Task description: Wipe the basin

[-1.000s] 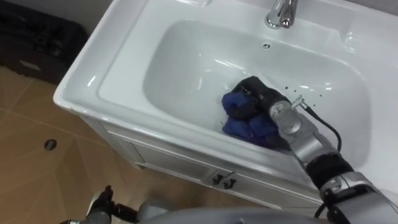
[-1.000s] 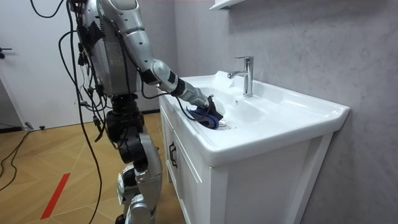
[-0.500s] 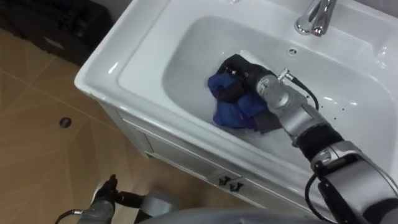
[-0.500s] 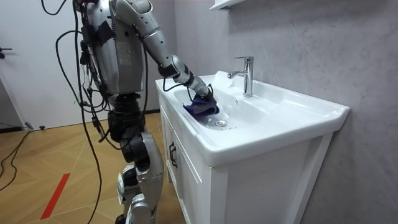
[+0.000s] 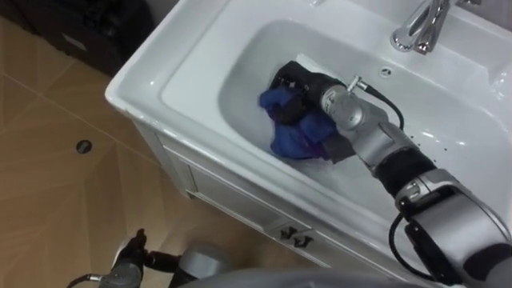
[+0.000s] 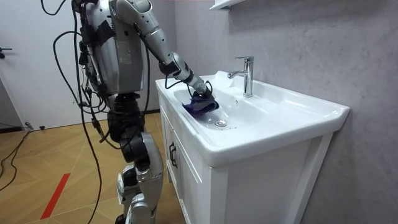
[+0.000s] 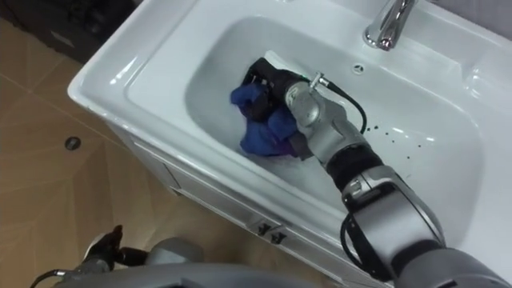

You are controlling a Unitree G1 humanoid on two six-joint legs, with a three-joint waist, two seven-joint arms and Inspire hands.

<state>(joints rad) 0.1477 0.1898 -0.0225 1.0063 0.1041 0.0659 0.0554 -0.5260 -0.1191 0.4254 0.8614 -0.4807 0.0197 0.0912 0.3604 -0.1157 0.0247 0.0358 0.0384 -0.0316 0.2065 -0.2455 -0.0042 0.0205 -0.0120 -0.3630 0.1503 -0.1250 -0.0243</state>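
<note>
We see the right robot hand (image 5: 302,86) down inside the white basin (image 5: 164,68), its dark fingers curled into a bunched blue cloth (image 5: 298,138) and gripping it. The cloth lies against the bowl's sloping wall on the robot's left-hand side, near the front rim, and part of it folds up over the fingers. The chrome faucet (image 5: 420,26) stands on the far ledge, well apart from the cloth. In the room view we find the robot standing upright at the front of the white cabinet (image 6: 186,168), its right arm reaching over the rim, with the drain (image 6: 219,123) just beside the cloth. The left robot hand (image 5: 136,252) hangs low above the wooden floor (image 5: 56,184); we cannot tell how its fingers are set.
</note>
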